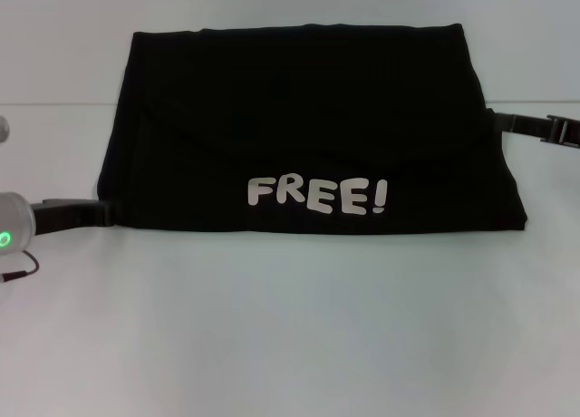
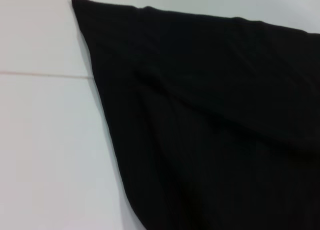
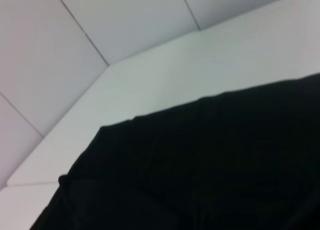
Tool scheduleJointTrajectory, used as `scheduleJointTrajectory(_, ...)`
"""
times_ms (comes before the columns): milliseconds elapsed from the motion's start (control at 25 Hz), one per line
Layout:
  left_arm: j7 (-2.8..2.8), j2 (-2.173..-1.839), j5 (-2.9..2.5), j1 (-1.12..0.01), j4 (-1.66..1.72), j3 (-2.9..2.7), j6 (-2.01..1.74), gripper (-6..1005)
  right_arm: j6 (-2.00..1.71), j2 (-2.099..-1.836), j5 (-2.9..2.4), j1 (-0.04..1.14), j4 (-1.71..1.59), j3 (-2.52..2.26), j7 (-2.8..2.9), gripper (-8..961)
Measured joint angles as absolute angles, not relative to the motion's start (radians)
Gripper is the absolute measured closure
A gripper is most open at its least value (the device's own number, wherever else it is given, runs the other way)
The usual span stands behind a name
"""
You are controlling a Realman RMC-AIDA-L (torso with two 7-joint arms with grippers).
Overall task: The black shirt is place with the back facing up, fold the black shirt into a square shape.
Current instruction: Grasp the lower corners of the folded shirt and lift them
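Observation:
The black shirt (image 1: 299,118) lies folded into a wide block on the white table (image 1: 290,335). White letters reading "FREE!" show near its front edge. My left gripper (image 1: 101,213) is low at the shirt's front left corner, touching or just under the cloth edge. My right gripper (image 1: 497,121) is at the shirt's right edge, farther back. The left wrist view shows a folded corner of the shirt (image 2: 210,120) on the table. The right wrist view shows the shirt's (image 3: 200,170) dark cloth close up, with the table's far edge behind it.
A seam line crosses the table behind the shirt's middle (image 1: 54,104). White wall panels (image 3: 75,50) stand beyond the table's far edge. White table surface lies in front of the shirt.

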State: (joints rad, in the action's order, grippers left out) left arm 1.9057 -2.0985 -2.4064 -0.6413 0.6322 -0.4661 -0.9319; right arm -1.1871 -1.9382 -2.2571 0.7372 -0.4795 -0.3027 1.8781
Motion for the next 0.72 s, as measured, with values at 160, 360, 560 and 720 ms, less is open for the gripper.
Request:
scheduleJointTrajectory(160,1.908,-2.093,-2.407,-0.633,0.659,-0.455,-0.968,992,-1.179,-1.926,-2.286,0.737,-0.485,-0.399,1.958,403)
scheduleJointTrajectory(360,1.916,-2.087,-2.408,-0.625,0.676,-0.449,-0.991,999,-1.178,-1.905,-2.340,0.732,-0.491,-0.492,2.058,410)
scheduleJointTrajectory(560,1.917,-2.086,-2.410,-0.622,0.679,-0.449,-0.993,998,-1.177,-1.894,-2.372,0.716,-0.493,-0.511,2.095,416)
scheduleJointTrajectory(720,1.917,-2.086,-2.410,-0.620,0.679,-0.450,-0.994,998,-1.175,-1.892,-2.375,0.710,-0.484,-0.526,2.099,421)
